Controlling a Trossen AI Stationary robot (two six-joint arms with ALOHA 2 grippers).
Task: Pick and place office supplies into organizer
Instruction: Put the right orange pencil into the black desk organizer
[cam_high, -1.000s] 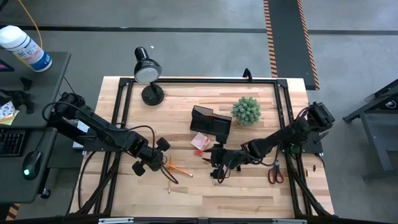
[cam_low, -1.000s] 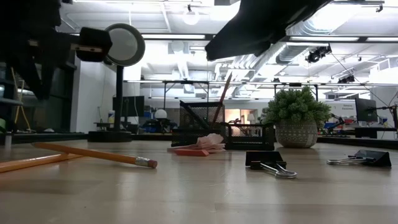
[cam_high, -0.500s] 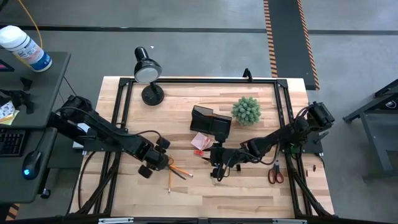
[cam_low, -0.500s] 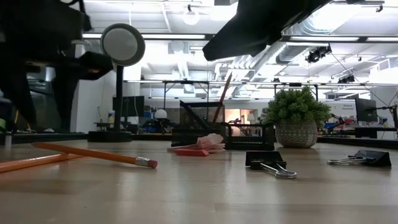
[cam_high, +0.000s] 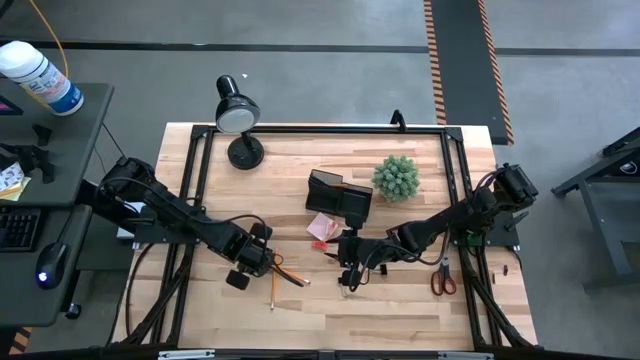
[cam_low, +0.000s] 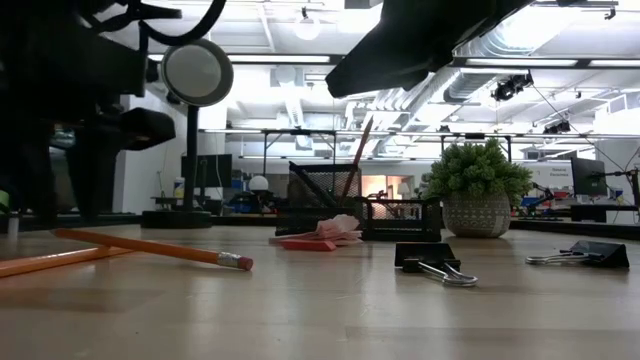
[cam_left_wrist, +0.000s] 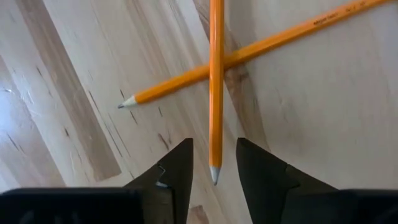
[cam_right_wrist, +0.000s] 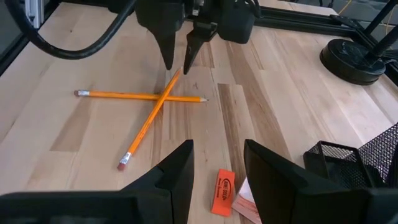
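Observation:
Two orange-yellow pencils (cam_left_wrist: 214, 81) lie crossed on the wood table, also seen in the right wrist view (cam_right_wrist: 152, 106) and at the near left in the low view (cam_low: 150, 248). My left gripper (cam_left_wrist: 214, 149) points down, open, one finger on each side of one pencil's sharpened end, not touching it; the high view shows it (cam_high: 262, 263) left of centre. My right gripper (cam_right_wrist: 217, 155) hovers open near the table's middle (cam_high: 346, 276), nothing between its fingers. The black mesh organizer (cam_high: 340, 195) stands behind it.
A pink sticky-note pad (cam_high: 321, 227) and a small orange block (cam_right_wrist: 222, 190) lie by the organizer. Black binder clips (cam_low: 435, 262) sit in front of it. Red-handled scissors (cam_high: 443, 280) lie at the right. A green plant (cam_high: 397, 177) and a desk lamp (cam_high: 238, 115) stand at the back.
My left gripper has come down to the tabletop, ending over the crossed pencils. The pencils have not moved.

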